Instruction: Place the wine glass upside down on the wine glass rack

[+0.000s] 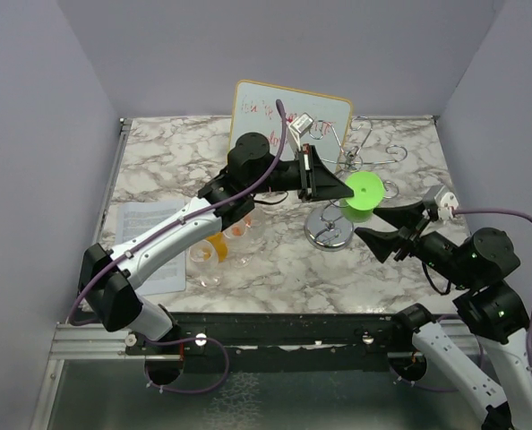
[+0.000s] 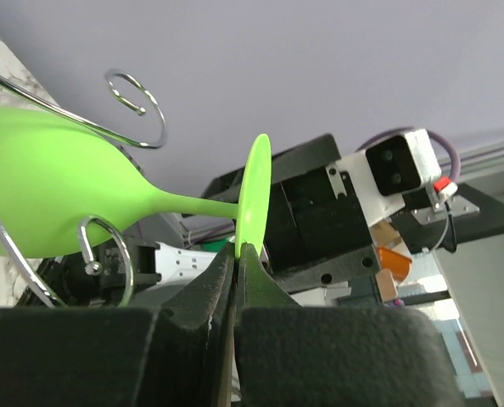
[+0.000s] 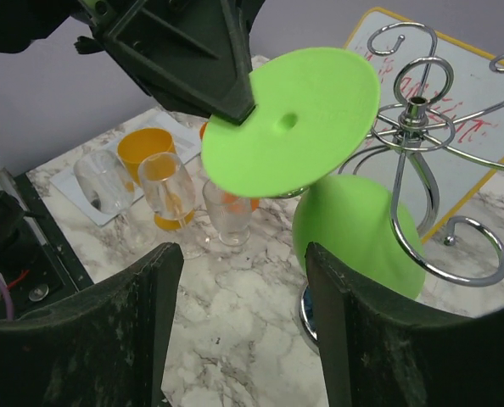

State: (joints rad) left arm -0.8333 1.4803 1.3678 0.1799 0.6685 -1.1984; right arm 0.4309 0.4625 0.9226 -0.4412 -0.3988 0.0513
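- Glass (image 1: 364,193), bright green, is at mid-table among the arms of the rack (image 1: 331,228). It is tilted, with the bowl low and the round foot high.
- Paper (image 1: 150,242) lies flat at the left of the marble table (image 1: 275,269), partly under the left arm.
- Just right of the paper stand an orange cup (image 3: 146,148) and three clear cups (image 3: 167,186), close together and upright.
- The left gripper (image 1: 342,188) reaches in from the left and is clamped on the rim of the glass's foot. In the left wrist view the two fingertips (image 2: 238,250) pinch the thin edge of the disc, and the stem runs away from them to the bowl.
- A whiteboard (image 1: 284,107) with red writing leans at the back, behind the rack.
- The rack's post rises from its round shiny base, and its scroll-ended wires spread out above.
- The glass's bowl hangs just beside the post and above the base. One wire crosses over the bowl and a curled end sits by its neck. I cannot tell whether the stem rests on a wire.
- The right gripper (image 1: 373,228) sits near the glass on the right, apart from it. Its jaws are spread wide with nothing between them, and they point toward the foot and bowl.
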